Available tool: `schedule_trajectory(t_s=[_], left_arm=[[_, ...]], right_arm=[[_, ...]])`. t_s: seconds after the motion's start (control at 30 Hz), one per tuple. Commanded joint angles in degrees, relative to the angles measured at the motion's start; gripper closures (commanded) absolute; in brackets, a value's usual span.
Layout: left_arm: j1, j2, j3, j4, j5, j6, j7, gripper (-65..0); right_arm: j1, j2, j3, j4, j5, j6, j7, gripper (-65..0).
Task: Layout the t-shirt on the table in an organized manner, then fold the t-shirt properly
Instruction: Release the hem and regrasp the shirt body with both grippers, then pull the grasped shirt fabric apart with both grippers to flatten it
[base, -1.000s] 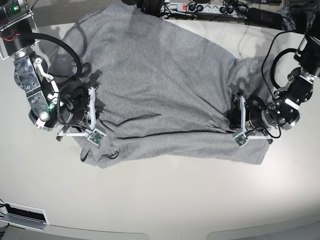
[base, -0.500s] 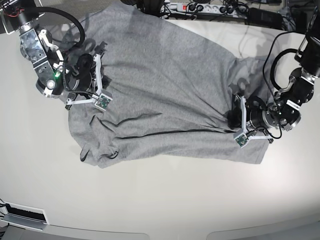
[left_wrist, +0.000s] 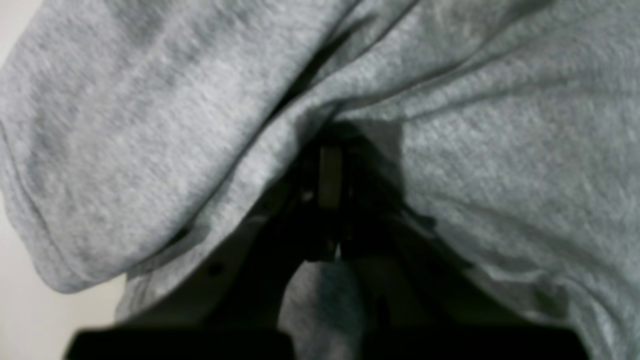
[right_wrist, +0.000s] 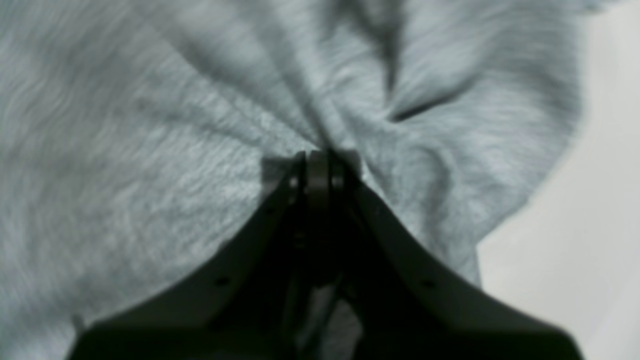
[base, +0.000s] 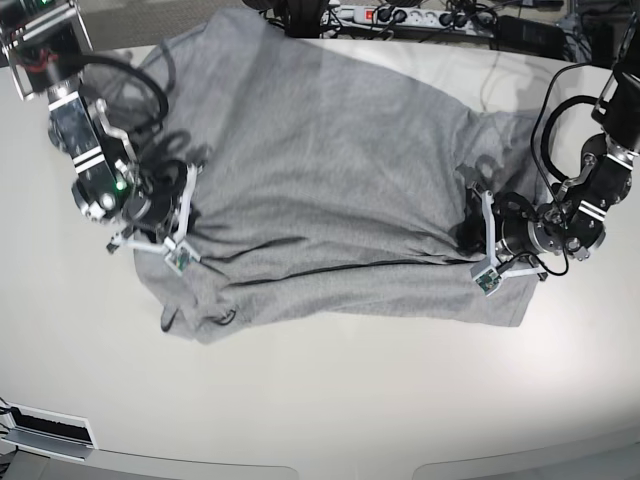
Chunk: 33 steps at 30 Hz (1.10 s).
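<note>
Glossy off-white worktop (base: 330, 400) is covered across its far middle by the grey t-shirt (base: 330, 170), spread out but rumpled, with power strips and cables (base: 420, 15) crowded behind the far edge. Fabric is clamped by the left gripper (base: 470, 235) and the right gripper (base: 185, 205) at opposite sides.

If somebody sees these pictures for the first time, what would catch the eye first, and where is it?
First comes the big grey t-shirt, spread rumpled over the middle of the white table with no lettering showing. Next come the two black arms at its sides: the right hand is shut on the cloth at the shirt's left edge in the base view, and the left hand is shut on it at the opposite edge. A power strip lies beyond the far edge.
</note>
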Motion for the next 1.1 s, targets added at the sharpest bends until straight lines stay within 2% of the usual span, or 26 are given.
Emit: schedule_trajectory(t_s=[0.0, 0.13, 0.3, 0.4, 0.47, 0.53, 0.6, 0.67, 0.73, 0.8, 0.97, 1.07], left_arm=[[-0.2, -0.5, 0.2, 0.0, 0.4, -1.1, 2.2, 0.0], [-0.2, -0.5, 0.2, 0.0, 0.4, -1.1, 2.2, 0.0], [-0.8, -0.5, 0.2, 0.0, 1.0, -0.9, 2.0, 0.0], [-1.7, -0.5, 0.2, 0.0, 2.6, 2.7, 1.7, 0.0], [-2.7, -0.5, 0.2, 0.0, 3.5, 6.4, 1.6, 0.0], [-4.3, -0.5, 0.2, 0.0, 3.5, 7.9, 2.0, 0.0], [-6.3, -0.5, 0.2, 0.0, 3.5, 6.2, 3.1, 0.0], [-8.5, -0.5, 0.2, 0.0, 3.3, 1.4, 5.4, 0.0], [-10.5, -0.7, 0.2, 0.2, 0.5, -4.8, 8.5, 0.0], [-12.0, -1.4, 0.2, 0.5, -5.4, -12.8, 11.8, 0.0], [-13.4, -3.2, 0.2, 1.7, -21.4, -13.3, 24.9, 0.0], [-12.6, -4.6, 0.2, 3.8, -28.7, -13.3, 30.7, 0.0]], right_arm=[[1.5, 0.2, 0.1, -2.6, -1.2, 0.1, -2.4, 0.0], [7.4, -1.9, 0.1, -9.3, -1.1, -0.3, -2.3, 0.0], [13.2, -2.1, 0.1, -9.9, -2.3, -6.5, -1.3, 0.0], [16.2, -2.1, 0.1, -9.9, -4.2, -9.3, -1.6, 0.0], [17.9, -2.1, 0.1, -9.9, -4.1, -9.4, -2.1, 0.0], [19.5, -2.1, 0.1, -9.9, -4.0, -9.3, -3.2, 0.0], [21.4, -2.0, 0.1, -9.7, -2.5, -6.3, -5.6, 0.0], [23.3, -1.7, 0.1, -9.5, 1.6, -1.1, -8.3, 0.0], [24.6, -1.2, 0.1, -8.8, 6.3, 2.6, -10.7, 0.0], [25.0, -0.3, 0.1, -7.5, 13.1, 7.7, -13.4, 0.0], [23.9, 2.3, 0.1, -4.4, 30.6, 20.6, -21.5, 0.0], [21.6, 3.7, 0.1, -2.5, 35.5, 21.4, -23.7, 0.0]])
